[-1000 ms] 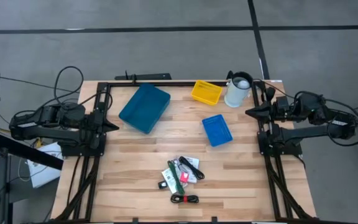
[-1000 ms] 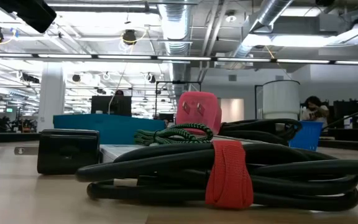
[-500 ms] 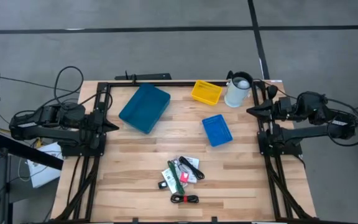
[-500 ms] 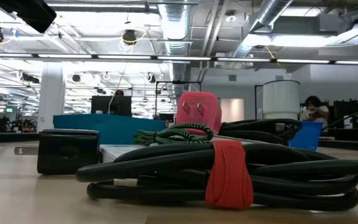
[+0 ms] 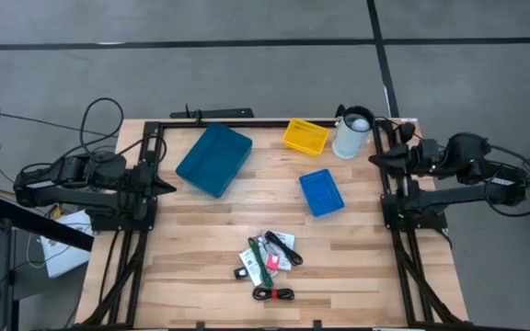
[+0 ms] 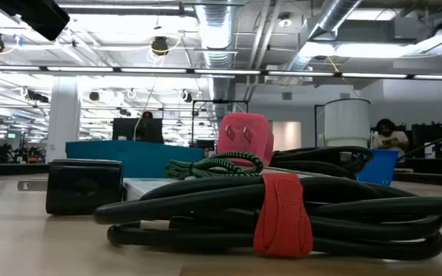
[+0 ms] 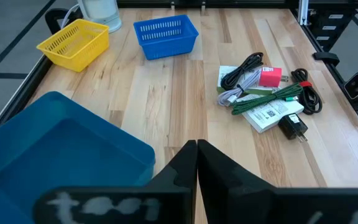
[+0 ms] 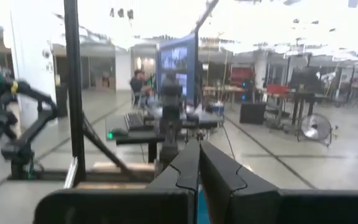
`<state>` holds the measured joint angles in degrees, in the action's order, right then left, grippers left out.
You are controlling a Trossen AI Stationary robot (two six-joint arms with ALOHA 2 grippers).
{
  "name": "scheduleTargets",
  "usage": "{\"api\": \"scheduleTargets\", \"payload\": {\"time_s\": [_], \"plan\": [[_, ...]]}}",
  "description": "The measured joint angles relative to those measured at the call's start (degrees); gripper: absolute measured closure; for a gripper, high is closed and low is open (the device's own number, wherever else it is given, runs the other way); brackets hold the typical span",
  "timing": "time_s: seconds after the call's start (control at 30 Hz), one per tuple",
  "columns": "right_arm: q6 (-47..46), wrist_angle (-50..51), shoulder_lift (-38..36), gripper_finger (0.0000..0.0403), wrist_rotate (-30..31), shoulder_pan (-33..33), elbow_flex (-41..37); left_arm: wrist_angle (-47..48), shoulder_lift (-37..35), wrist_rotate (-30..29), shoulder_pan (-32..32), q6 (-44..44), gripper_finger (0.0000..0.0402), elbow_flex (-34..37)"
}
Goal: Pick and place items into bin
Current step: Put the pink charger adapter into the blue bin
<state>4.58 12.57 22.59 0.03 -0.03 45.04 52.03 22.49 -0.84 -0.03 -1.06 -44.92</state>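
The items lie in a pile (image 5: pixel 270 259) near the table's near edge: white printed cards (image 7: pixel 271 116), a green braided strip (image 7: pixel 266 99), black and grey cords (image 7: pixel 241 71), a red-pink piece (image 7: pixel 270 76), a black plug (image 7: pixel 293 129) and a coiled black cord with a red strap (image 6: pixel 282 215). The large teal bin (image 5: pixel 213 158) rests on the far left part of the table. My left gripper (image 7: pixel 196 148) is shut at the table's left edge, beside the bin. My right gripper (image 8: pixel 199 149) is shut at the right edge, raised and pointing level into the room.
A yellow basket (image 5: pixel 305 136), a small blue basket (image 5: pixel 321 192) and a white pitcher (image 5: pixel 352 133) stand on the far right part of the table. Black frame rails run along the left, right and far edges. Bare wood lies between the pile and the bin.
My right arm has drawn back a little toward the table's right edge. The items and the left arm have kept still.
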Motion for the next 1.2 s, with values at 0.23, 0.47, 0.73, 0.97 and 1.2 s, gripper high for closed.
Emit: {"api": "scheduleTargets", "payload": {"time_s": [0.23, 0.47, 0.73, 0.97, 1.2], "plan": [[-0.6, -15.03, 3.67, 0.0395, 0.36, 0.0, -0.02, 0.0, 0.01, 0.0, 0.01, -0.01, 0.0401, 0.0], [1.42, -29.16, 11.69, 0.0395, 0.24, 0.37, -0.02, 0.0, 0.01, 0.0, 0.0, 0.0, 0.0401, 0.0], [1.09, -35.51, 24.39, 0.0395, 0.07, 0.37, -0.07, -0.01, 0.01, 0.0, 0.0, 0.0, 0.0401, -0.01], [-8.77, -23.8, 28.93, 0.0395, 0.02, 0.63, -0.02, 0.0, 0.01, 0.0, 0.0, 0.0, 0.0401, -0.01], [-14.66, -14.98, 29.06, 0.0395, 0.0, 4.57, -0.02, -0.02, 0.01, 0.0, 0.0, 0.0, 0.0401, -0.01]]}}
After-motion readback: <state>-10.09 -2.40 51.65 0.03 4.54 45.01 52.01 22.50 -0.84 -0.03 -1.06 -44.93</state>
